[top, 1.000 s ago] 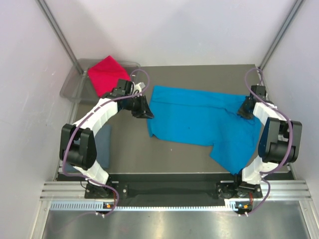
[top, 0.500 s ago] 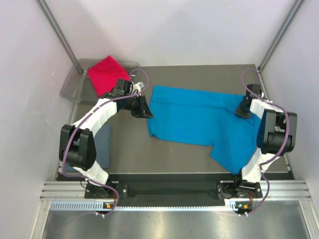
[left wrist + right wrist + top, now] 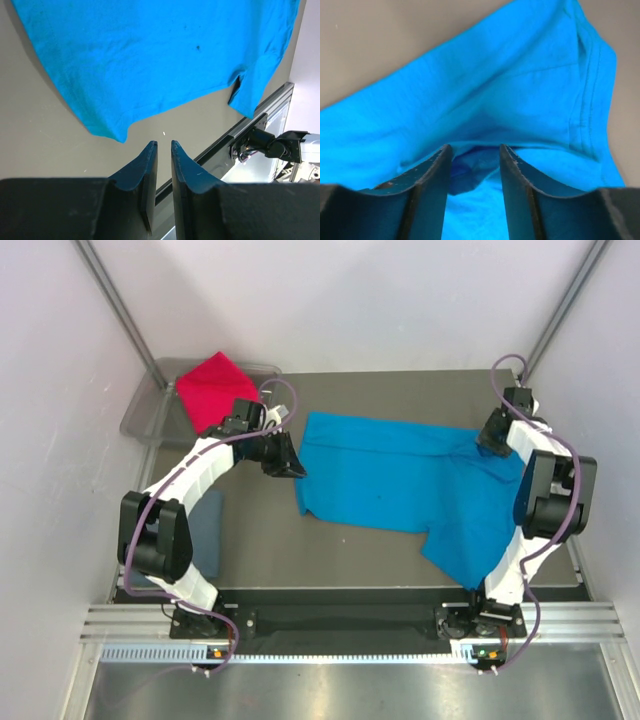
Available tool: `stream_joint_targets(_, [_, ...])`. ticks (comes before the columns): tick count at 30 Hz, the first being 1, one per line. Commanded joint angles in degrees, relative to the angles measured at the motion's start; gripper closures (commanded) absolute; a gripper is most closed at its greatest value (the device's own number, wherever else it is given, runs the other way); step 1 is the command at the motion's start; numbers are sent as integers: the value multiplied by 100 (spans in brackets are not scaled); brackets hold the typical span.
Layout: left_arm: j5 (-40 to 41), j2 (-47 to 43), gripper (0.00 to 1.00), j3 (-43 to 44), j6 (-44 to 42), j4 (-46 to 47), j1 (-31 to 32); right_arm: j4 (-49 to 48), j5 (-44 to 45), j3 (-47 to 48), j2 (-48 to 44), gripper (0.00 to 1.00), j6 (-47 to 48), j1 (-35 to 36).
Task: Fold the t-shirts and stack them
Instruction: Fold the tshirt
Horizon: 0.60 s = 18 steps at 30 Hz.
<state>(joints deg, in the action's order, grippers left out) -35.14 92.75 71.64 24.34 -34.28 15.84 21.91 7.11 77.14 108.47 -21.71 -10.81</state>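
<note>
First t-shirt lay across the bench, centre to right, between left hand and right hand; second t-shirt in the tray, far left; third t-shirt, near left

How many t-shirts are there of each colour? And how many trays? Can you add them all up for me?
turquoise-blue t-shirt: 1
red t-shirt: 1
grey-blue t-shirt: 1
clear plastic tray: 1
Total: 4 things, 3 of them t-shirts
</note>
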Motion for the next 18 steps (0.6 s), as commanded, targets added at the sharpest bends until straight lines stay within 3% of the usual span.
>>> stream_joint_targets(1, [-72, -257, 78, 87, 10, 70, -28, 121, -218, -268, -650, 53, -8, -61])
stream_joint_targets(6, [-116, -240, 78, 35, 53, 132, -28, -90, -685, -735, -1160, 39, -394, -185])
stream_joint_targets(10, [-178, -231, 78, -18, 89, 203, -28, -266, -1054, -955, -1258, 39, -676, -229])
stream_joint_targets(18, [-195, -240, 78, -53, 10, 150, -45, -328, -1300, -1376, -1556, 60, -720, -255])
